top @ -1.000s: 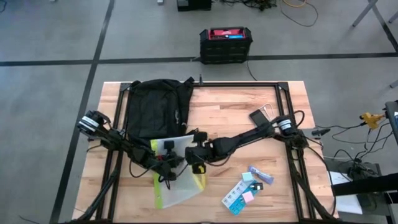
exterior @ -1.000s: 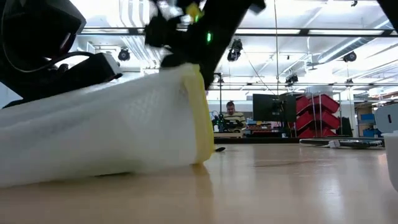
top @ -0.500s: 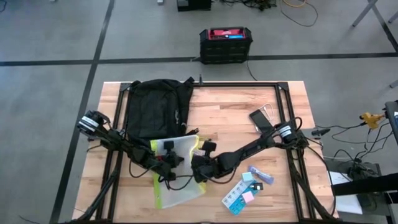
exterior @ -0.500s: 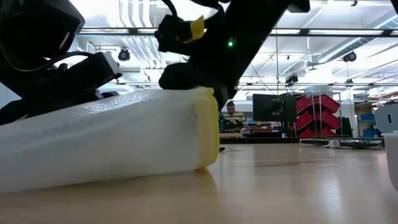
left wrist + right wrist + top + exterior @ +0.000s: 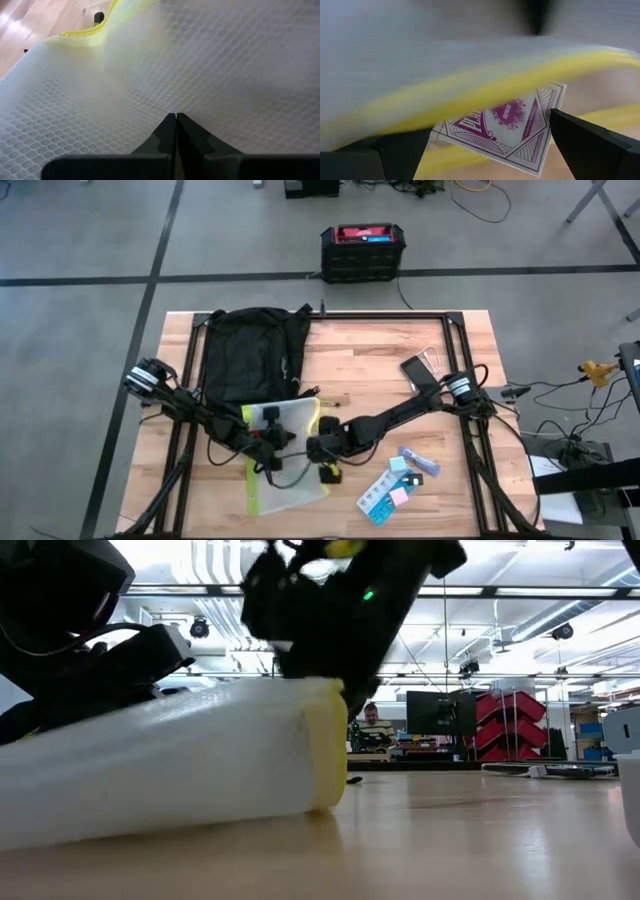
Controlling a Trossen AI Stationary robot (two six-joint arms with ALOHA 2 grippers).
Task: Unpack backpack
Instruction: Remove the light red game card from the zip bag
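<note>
Translucent mesh with a yellow edge fills most of what I see: a zip pouch lying on the wooden desk, near its front edge. My left claw is closed tight on the pouch's mesh, its two dark fingers pressed together with the honeycomb fabric spread out past them. From above, that left arm reaches in from the desk's left side and ends over the pouch.

My right claw comes across from the right side and sits at the pouch's yellow-edged end, just beside the left one. Its fingers stand wide apart, and between them I see a purple-patterned card box behind the yellow band; whether the box lies inside the pouch I cannot tell.

At desk level the pouch looks like a pale, rounded bulk with the dark arms above it.

Black and soft, the backpack lies at the far left of the desk, touching the pouch's far end.
</note>
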